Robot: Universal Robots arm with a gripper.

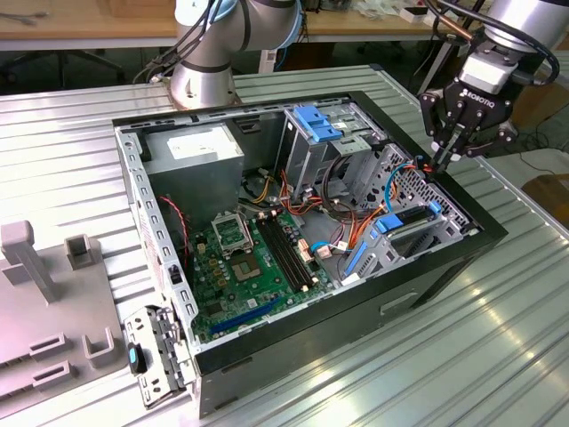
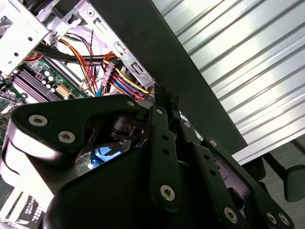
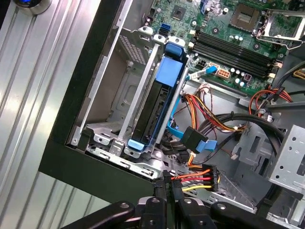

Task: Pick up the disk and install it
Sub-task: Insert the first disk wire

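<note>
Claw (image 1: 442, 163) pinching power connector (image 3: 209, 178)

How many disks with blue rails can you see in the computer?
1. The disk sits in a metal bay at the edge of the case, near the gripper. More could be hidden behind other metal parts.

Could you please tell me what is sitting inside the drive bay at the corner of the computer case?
The disk, edged by blue carrier rails, sits in the drive bay beside the black case wall. Its label face and whatever lies beneath it are hidden by the bay's metal frame.
</note>
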